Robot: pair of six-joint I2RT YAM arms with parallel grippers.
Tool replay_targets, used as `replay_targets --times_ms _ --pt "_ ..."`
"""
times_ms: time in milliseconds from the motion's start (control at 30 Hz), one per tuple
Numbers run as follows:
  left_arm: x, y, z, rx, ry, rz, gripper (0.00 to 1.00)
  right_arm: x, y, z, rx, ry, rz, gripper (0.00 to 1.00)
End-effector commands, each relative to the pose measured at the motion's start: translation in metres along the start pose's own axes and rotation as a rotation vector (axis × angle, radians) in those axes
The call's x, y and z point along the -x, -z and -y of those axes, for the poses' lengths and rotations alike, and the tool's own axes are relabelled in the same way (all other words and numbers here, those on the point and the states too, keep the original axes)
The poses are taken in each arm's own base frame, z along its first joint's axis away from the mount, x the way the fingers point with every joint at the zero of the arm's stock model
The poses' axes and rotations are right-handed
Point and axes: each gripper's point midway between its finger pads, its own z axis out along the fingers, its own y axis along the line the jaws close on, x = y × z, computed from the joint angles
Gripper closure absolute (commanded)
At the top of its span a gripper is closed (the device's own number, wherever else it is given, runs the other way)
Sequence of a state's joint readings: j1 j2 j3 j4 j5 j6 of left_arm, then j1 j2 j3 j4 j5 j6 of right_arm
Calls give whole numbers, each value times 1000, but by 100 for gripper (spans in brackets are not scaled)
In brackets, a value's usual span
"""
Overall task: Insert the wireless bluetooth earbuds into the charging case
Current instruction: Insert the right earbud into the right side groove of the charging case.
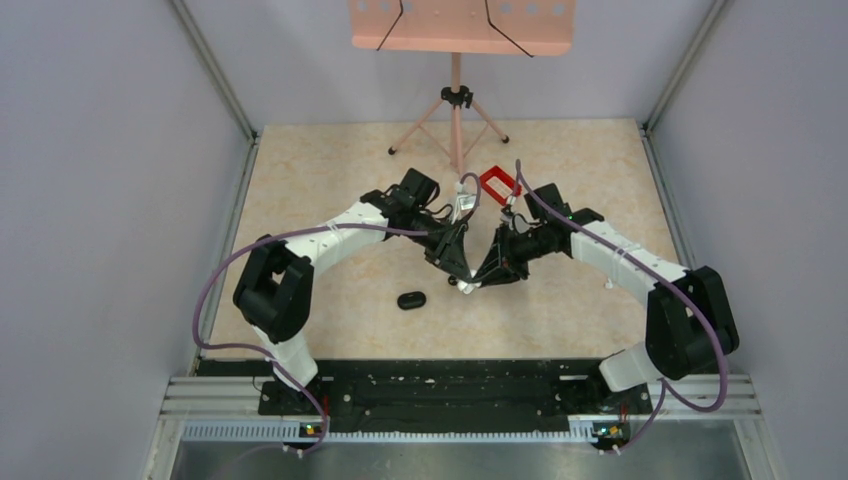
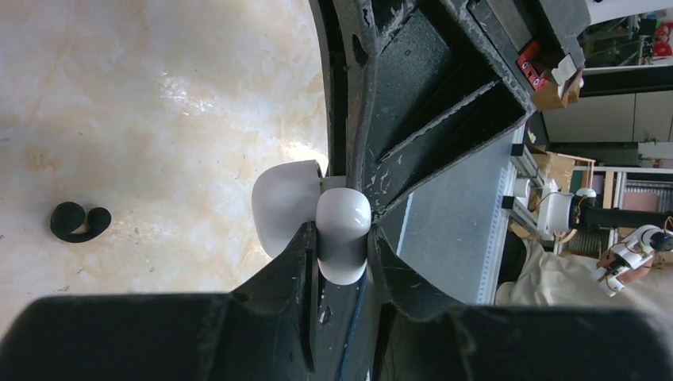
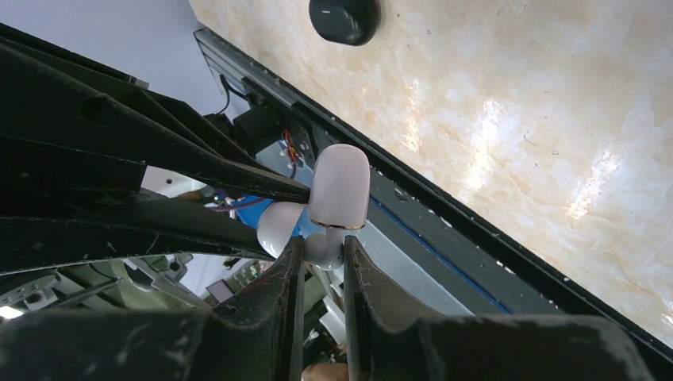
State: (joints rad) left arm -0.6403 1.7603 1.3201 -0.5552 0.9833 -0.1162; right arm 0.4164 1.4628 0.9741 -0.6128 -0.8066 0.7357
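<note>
L-wrist | my claw (image 2: 341,242) pinching a glossy white earbud | black curled earbud (image 2: 79,222) lying well apart on the marbled tabletop (image 2: 159,95)

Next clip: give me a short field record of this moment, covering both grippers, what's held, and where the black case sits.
left gripper: shut on white rounded object
right gripper: shut on the same object, from the opposite side
charging case: black oval, lying on table, to the left of the meeting grippers, untouched
</note>
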Motion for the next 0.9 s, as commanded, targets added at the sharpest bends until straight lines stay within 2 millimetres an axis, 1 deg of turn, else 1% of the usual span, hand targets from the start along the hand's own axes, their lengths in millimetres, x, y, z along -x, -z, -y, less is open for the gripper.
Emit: replay_targets --times_ms 0,167,400,667,867 --pt "-16 1 37 -159 -49 -62 100 19 4 -2 4 65 107 97" --pt "-22 4 36 -149 -96 -74 100 15 7 0 25 62 91 97" --pt "-24 7 39 -148 -116 -77 100 18 8 0 30 58 100 97" --pt "-26 7 39 -151 -113 -83 100 23 12 5 20 49 123 96" --pt "-24 6 37 -143 -91 -83 100 23 13 4 26 40 123 96"
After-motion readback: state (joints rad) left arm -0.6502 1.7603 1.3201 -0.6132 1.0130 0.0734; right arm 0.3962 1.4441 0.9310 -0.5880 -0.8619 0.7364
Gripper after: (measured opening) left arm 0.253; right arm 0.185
